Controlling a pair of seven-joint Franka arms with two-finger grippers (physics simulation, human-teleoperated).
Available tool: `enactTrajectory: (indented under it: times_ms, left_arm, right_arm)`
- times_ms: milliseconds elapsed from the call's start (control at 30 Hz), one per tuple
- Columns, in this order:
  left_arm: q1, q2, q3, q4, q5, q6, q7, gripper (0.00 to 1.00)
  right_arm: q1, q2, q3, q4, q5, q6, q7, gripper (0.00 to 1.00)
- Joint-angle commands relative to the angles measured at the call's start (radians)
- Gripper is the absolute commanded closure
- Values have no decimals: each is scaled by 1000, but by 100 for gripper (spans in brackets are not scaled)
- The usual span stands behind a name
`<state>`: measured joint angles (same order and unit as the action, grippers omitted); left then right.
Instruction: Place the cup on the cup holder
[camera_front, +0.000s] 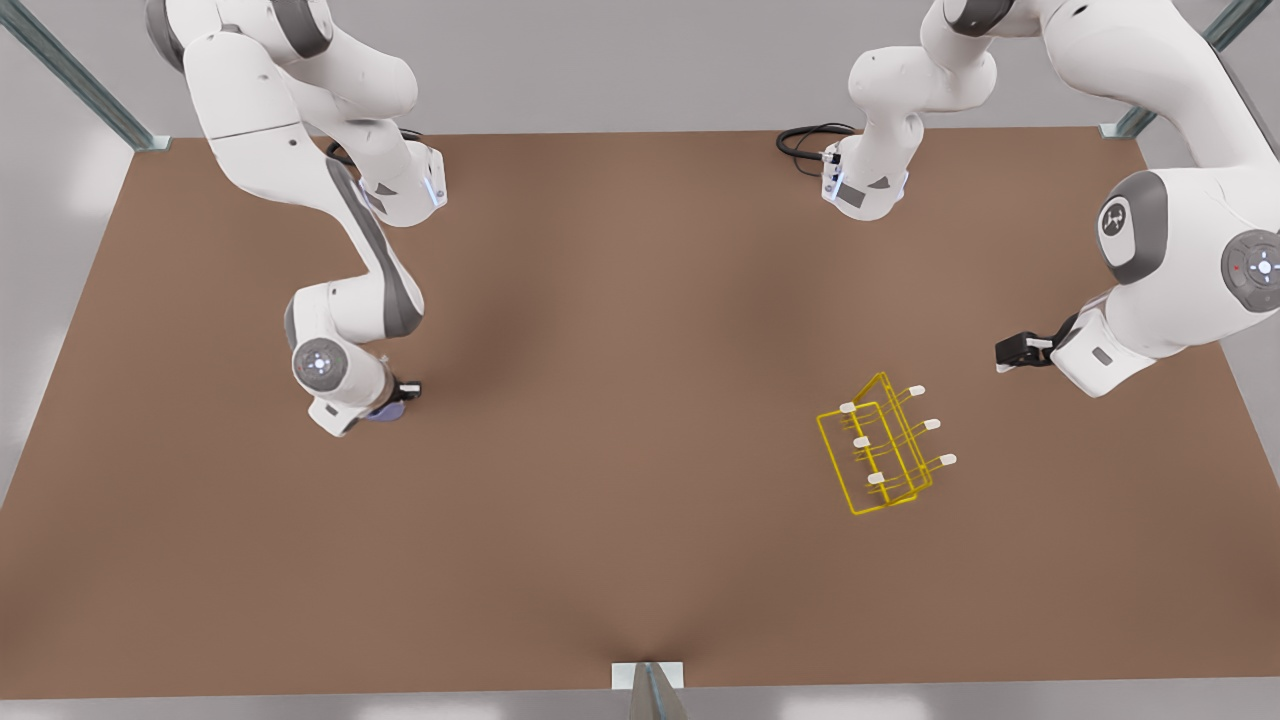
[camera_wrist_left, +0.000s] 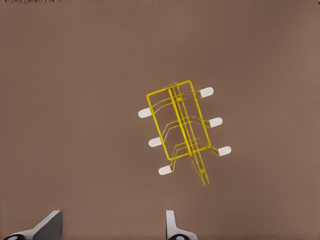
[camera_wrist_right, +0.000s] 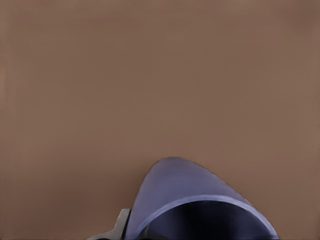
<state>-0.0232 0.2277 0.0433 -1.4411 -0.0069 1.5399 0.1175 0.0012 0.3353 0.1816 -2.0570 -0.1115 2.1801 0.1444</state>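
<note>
The cup (camera_front: 382, 411) sits at the right gripper (camera_front: 400, 392), low over the brown table (camera_front: 620, 400) on the front view's left. In that view just a sliver of its lavender-blue wall peeks out beneath the arm's wrist, right next to the dark fingers. In the right wrist view the cup (camera_wrist_right: 200, 200) looms close, its open rim turned toward the camera and its dark inside visible; nothing can be seen inside it. One pale fingertip (camera_wrist_right: 121, 222) lies against the cup's outer wall, so the right gripper seems closed around the cup, though the other finger is hidden behind it.

The cup holder (camera_front: 880, 445) stands well apart from the cup, on the table toward the front view's right. It is a yellow wire rack with six white-capped prongs, three angled out to each side, and all six prongs are bare.

The left gripper (camera_front: 1012, 352) hangs above the table just beyond the cup holder, further toward the front view's right, and this arm waits. In the left wrist view its two fingertips (camera_wrist_left: 172, 225) stand wide apart with nothing between them, and the cup holder (camera_wrist_left: 182, 125) lies on the table ahead of them, not touching
</note>
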Motion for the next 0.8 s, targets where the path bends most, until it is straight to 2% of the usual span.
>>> enactTrajectory:
  times_ms: [0, 200, 333, 400, 467, 567, 633, 700, 767]
  left_arm:
    - [0, -2, 0, 1, 1, -1, 28, 0]
    - [0, -2, -2, 1, -1, -20, 28, 0]
    - [0, -1, -2, 1, -1, -20, 28, 0]
    - [0, -1, 0, 1, -1, -20, 28, 0]
    - [0, 1, 0, 1, 1, -20, 25, 0]
    - [0, 4, -2, 1, 1, -18, 24, 0]
    - [0, 4, -2, 1, 1, -18, 24, 0]
    - [0, 4, -2, 1, 2, -18, 25, 0]
    - [0, 4, -2, 1, 2, -18, 25, 0]
  right_arm:
    - [8, 19, 6, 64, 12, -92, -51, 79]
    - [151, 148, 4, 330, 355, -89, -129, 79]
    - [278, 330, 4, 635, 625, -60, -147, 79]
    - [375, 412, 6, 752, 670, 87, -149, 79]
    - [494, 518, 4, 903, 820, 253, -149, 79]
    - [632, 668, 1, 989, 926, 547, -147, 79]
    - [638, 711, 7, 1003, 929, 583, -149, 79]
    - [637, 746, 65, 1003, 931, 639, -149, 79]
    - [635, 768, 71, 1002, 980, 645, -147, 79]
